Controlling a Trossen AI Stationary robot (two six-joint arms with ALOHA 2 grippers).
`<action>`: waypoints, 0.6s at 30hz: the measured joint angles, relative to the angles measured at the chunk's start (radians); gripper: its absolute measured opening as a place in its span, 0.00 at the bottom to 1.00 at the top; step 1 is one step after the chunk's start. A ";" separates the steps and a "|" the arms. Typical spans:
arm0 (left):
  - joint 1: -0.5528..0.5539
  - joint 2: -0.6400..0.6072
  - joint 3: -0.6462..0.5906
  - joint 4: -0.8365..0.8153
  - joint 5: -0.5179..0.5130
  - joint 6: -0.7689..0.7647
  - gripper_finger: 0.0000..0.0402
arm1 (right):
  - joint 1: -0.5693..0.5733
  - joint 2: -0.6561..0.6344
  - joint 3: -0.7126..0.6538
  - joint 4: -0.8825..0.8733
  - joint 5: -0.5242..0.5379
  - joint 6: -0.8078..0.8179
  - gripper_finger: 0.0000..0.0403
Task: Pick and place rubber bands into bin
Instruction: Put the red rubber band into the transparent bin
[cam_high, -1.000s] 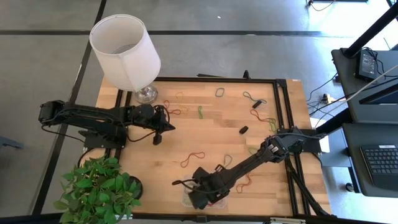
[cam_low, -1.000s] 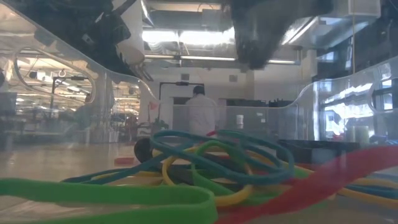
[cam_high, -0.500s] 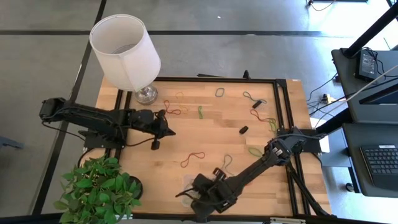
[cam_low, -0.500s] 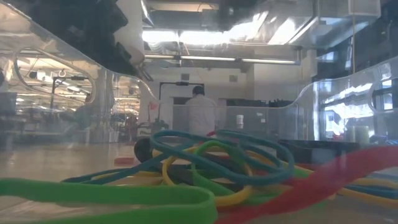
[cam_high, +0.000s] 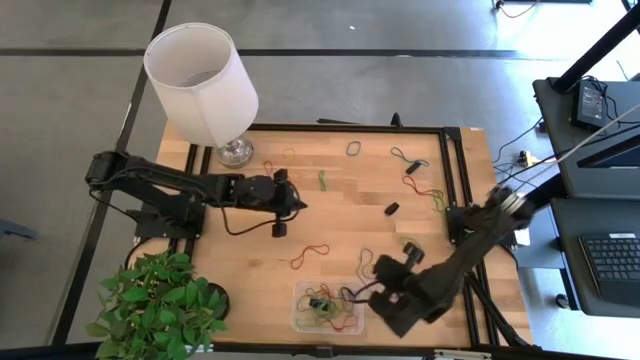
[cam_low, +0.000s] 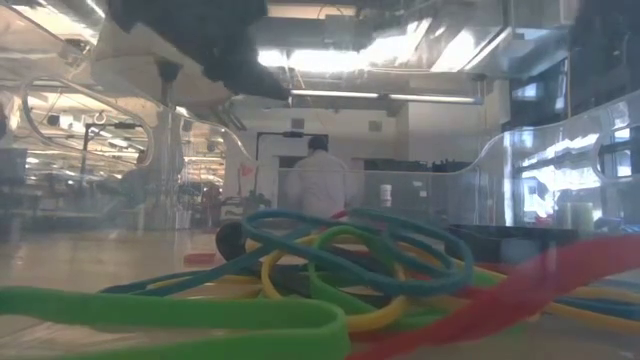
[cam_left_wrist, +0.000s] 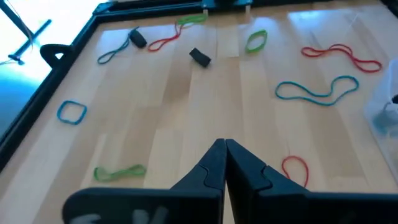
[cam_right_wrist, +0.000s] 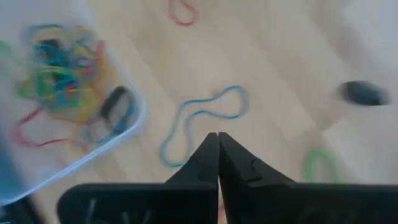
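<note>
The bin (cam_high: 325, 306), a clear tub near the table's front edge, holds a tangle of coloured rubber bands (cam_low: 330, 265). More bands lie loose on the wood: a red one (cam_high: 310, 255), a blue one (cam_right_wrist: 199, 121) and a green one (cam_high: 323, 180). My right gripper (cam_high: 378, 276) hangs shut and empty just right of the bin, above the blue band. My left gripper (cam_high: 302, 207), also shut and empty, is over the middle of the table, with a red band (cam_left_wrist: 295, 169) close by its tips (cam_left_wrist: 224, 146).
A white-shaded lamp (cam_high: 200, 80) stands at the far left corner and a potted plant (cam_high: 160, 305) at the near left. A small black object (cam_high: 392, 208) lies among the bands at mid-right. A black frame rail (cam_high: 455, 180) runs along the right side. A person stands far behind the table (cam_low: 320, 180).
My right gripper has drawn off the bin toward the table's right edge and risen a little, uncovering the bin and its bands. My left gripper has gone toward the table's right, over the middle of the wood. The bands in the bin lie as before.
</note>
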 joint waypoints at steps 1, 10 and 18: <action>0.000 0.028 0.028 0.006 0.000 0.000 0.01 | 0.010 -0.051 -0.078 0.079 0.000 0.001 0.00; 0.007 0.188 0.274 -0.243 -0.027 -0.027 0.01 | 0.058 -0.305 -0.539 0.473 -0.003 -0.004 0.05; 0.054 0.266 0.410 -0.485 -0.052 -0.120 0.01 | 0.061 -0.366 -0.671 0.571 -0.040 -0.019 0.01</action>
